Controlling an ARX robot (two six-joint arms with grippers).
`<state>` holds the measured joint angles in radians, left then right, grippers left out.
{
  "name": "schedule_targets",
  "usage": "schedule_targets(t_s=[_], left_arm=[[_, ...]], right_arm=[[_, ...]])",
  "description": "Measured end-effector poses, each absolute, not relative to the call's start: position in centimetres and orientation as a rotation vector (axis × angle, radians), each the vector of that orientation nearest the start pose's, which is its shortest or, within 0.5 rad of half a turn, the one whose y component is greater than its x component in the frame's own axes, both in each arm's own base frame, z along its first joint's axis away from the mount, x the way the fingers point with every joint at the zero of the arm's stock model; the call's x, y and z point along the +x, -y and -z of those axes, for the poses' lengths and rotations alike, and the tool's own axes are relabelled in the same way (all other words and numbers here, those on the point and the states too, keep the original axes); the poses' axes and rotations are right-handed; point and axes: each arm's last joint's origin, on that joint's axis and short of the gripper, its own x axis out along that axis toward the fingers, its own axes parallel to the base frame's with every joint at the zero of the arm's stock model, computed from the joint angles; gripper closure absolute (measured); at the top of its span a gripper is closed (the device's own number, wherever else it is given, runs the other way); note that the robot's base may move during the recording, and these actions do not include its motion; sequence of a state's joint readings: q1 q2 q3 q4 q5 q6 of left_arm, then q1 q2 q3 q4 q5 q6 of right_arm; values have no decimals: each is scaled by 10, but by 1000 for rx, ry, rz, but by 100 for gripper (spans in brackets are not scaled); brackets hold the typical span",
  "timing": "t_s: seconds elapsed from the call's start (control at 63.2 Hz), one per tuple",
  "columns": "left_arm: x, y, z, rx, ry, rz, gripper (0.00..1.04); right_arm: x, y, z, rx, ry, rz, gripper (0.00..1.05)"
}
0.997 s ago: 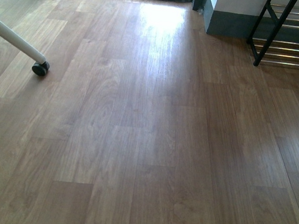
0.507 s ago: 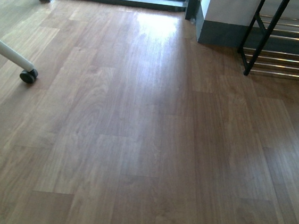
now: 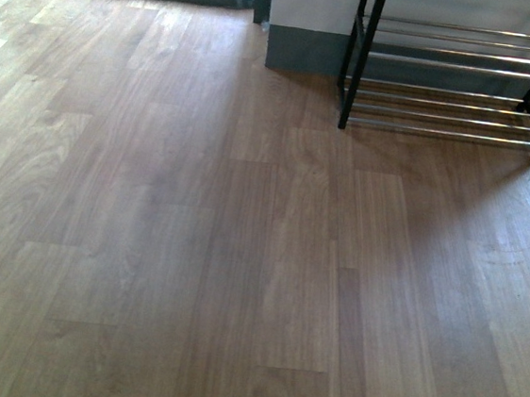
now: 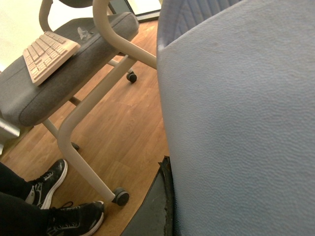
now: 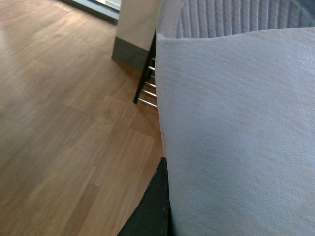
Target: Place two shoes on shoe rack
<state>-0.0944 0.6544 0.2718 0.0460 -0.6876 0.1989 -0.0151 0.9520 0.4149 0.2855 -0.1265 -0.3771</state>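
Note:
The shoe rack (image 3: 450,64) stands at the far right of the front view, a black frame with thin chrome bars against the wall; a corner of the rack (image 5: 146,88) also shows in the right wrist view. Neither arm appears in the front view. In the left wrist view one shoe (image 4: 236,123) fills most of the picture, its pale upper close to the camera. My left gripper (image 4: 182,196) is shut on it, with only one dark finger (image 4: 155,206) showing. The other shoe (image 5: 236,128) fills the right wrist view the same way, held by my shut right gripper (image 5: 182,196).
Wood-plank floor (image 3: 193,248) lies between me and the rack. A grey-based wall corner (image 3: 300,46) stands left of the rack. In the left wrist view are a chair (image 4: 69,78) on castors with a keyboard (image 4: 47,54) on it, and a person's black sneakers (image 4: 54,196).
The front view has swung to the right. The rack has come further into the picture, and the white chair leg with its castor has left at the left edge.

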Motion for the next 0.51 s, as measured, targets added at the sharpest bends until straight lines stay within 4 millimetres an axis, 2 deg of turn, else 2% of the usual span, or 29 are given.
schedule_targets(t_s=[0.507], left_arm=[[146, -5, -199, 322, -374, -556, 103]], right_arm=[[202, -1, -221, -357, -227, -156, 103]])
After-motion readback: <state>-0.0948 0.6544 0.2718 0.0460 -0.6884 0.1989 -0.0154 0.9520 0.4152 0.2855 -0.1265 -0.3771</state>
